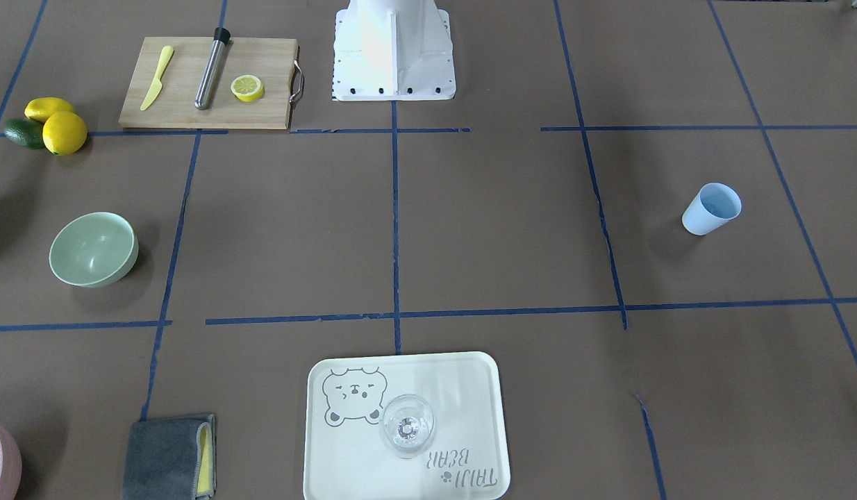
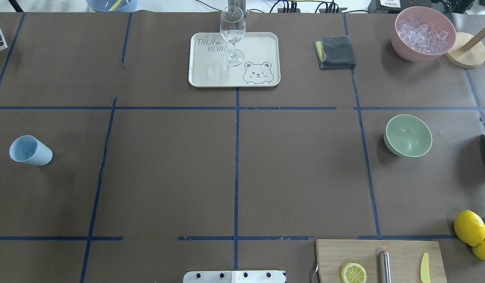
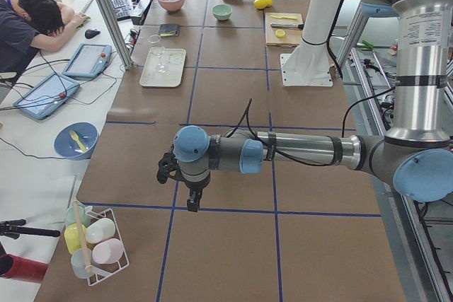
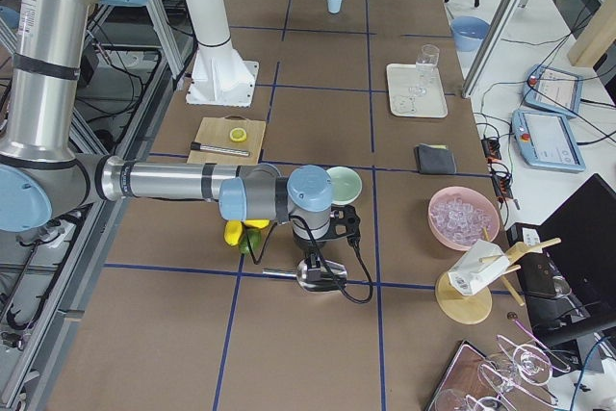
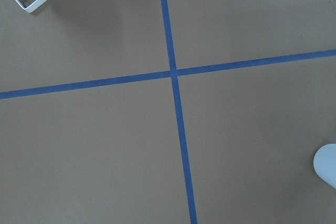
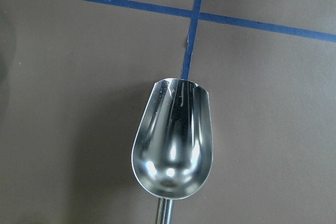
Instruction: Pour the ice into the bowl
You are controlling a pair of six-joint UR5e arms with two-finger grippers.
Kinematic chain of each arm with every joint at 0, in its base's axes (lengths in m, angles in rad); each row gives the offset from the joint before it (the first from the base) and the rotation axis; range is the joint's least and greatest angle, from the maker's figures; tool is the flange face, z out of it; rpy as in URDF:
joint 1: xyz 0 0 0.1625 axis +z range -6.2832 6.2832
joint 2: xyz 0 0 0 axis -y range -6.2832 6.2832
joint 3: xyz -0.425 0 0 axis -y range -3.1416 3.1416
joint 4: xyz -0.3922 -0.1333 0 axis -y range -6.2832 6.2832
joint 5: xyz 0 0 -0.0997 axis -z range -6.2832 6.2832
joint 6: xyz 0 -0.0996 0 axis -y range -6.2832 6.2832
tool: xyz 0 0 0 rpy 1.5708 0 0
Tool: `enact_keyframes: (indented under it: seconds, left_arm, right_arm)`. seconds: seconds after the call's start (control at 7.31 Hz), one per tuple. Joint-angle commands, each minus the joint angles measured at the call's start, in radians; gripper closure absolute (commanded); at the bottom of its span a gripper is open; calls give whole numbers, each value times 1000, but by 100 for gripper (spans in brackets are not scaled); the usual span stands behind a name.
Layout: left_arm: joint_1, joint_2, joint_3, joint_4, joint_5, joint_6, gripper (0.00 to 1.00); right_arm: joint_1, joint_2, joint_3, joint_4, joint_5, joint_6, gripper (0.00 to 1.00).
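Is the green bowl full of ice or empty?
Empty. The bowl shows only its bare, smooth inside in the overhead and front-facing views. The ice sits in the pink tub.

Counted across the table: one round pale mint-green matte bowl [image 2: 407, 135] and one round pink tub [image 2: 407, 53]. Heaped inside the tub, small clear glassy ice cubes [image 2: 422, 31], too many and too small for an exact count. Also one light blue plastic cup [image 2: 30, 151], one clear stemmed drinking glass [image 2: 232, 29], one cream rectangular tray with a bear print [image 2: 211, 70] and one folded grey cloth [image 2: 338, 53].

On one pale wooden cutting board [image 1: 185, 111]: one yellow plastic knife [image 1: 156, 78], one steel rod with a black tip [image 1: 210, 69] and one round lemon slice [image 1: 247, 87]. Just beside the board, two whole yellow lemons [image 1: 64, 132] and one dark green fruit [image 1: 22, 132].

Lastly, one shiny steel scoop [image 6: 173, 145].
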Motion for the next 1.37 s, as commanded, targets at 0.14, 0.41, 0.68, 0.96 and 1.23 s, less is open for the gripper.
enact_keyframes:
  seconds: [0.14, 0.41, 0.68, 0.96, 1.23]
  left_arm:
    - [3, 0, -3, 0, 40, 2, 0]
    - [3, -1, -3, 0, 40, 2, 0]
    - [3, -2, -1, 0, 32, -1, 0]
    - [3, -2, -1, -2, 31, -3, 0]
    - [3, -3, 6, -5, 31, -1, 0]
  right_arm:
    - [0, 0, 0, 0, 0, 2, 0]
    - [0, 0, 2, 1, 0, 7, 0]
    - [0, 1, 5, 1, 0, 4, 0]
    - [-2, 1, 3, 0, 11, 8, 0]
    - [-5, 6, 6, 0, 12, 12, 0]
